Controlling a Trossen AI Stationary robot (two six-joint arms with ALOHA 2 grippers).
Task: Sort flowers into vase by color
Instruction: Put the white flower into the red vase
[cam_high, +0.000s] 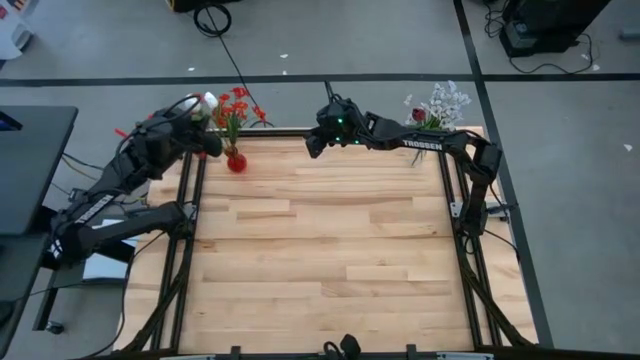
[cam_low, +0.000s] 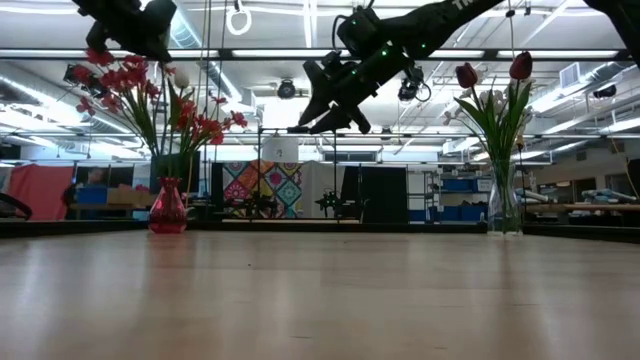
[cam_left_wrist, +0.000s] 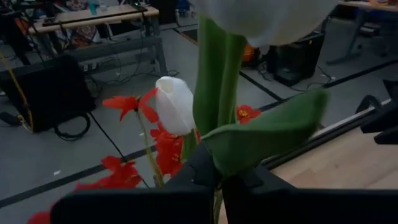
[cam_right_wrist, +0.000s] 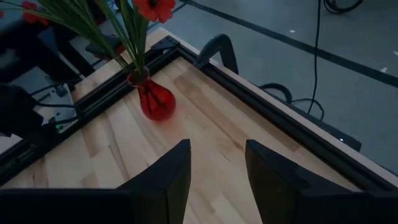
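In the left wrist view a white bloom (cam_left_wrist: 267, 18) is cut off by the picture's edge and blurred, and its stem (cam_left_wrist: 217, 81) is between the left gripper's closed fingertips. In the high view the clear vase (cam_high: 432, 128) at the far right is mostly hidden under its flowers. The red vase's (cam_right_wrist: 154, 99) flowers run out of the right wrist view.

Overhead, table-level and right wrist views share the red vase (cam_high: 236, 161); left wrist perhaps nearest.

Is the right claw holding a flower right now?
No, the right claw is open and empty above the wooden table, near the red glass vase.
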